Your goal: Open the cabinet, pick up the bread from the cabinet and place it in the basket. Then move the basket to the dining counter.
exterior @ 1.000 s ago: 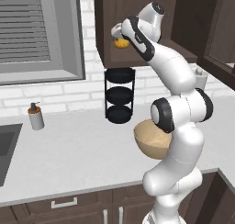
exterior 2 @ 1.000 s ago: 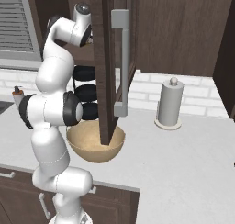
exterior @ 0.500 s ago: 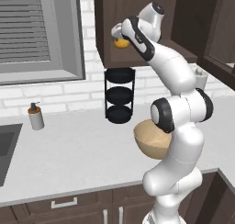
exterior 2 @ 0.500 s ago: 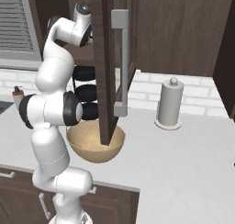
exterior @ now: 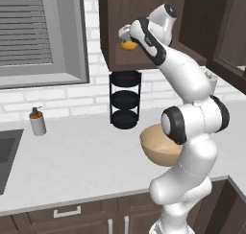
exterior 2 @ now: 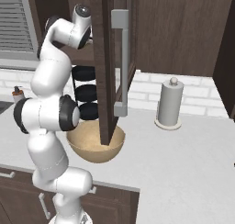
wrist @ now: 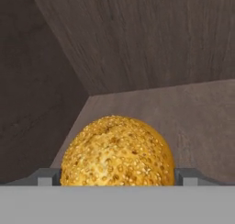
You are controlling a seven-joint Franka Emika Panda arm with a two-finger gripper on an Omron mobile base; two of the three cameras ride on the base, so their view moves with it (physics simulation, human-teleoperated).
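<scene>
Inside the cabinet [wrist: 151, 39] the gripper [wrist: 118, 177] (fingers spread wide) flanks the bread [wrist: 118, 152].

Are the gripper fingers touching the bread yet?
Cannot tell. In the hand view the bread sits between the fingers, but its bulge hides their pads.

The grey counter [exterior: 72, 166] spans the lower frame, bearing a soap bottle [exterior: 37, 121] at left, a black rack [exterior: 125, 99] at centre, the basket [exterior 2: 95, 141] and a paper-towel roll [exterior 2: 170, 103] at right. The bread [wrist: 118, 152] sits on the cabinet [wrist: 183, 113] floor.
</scene>
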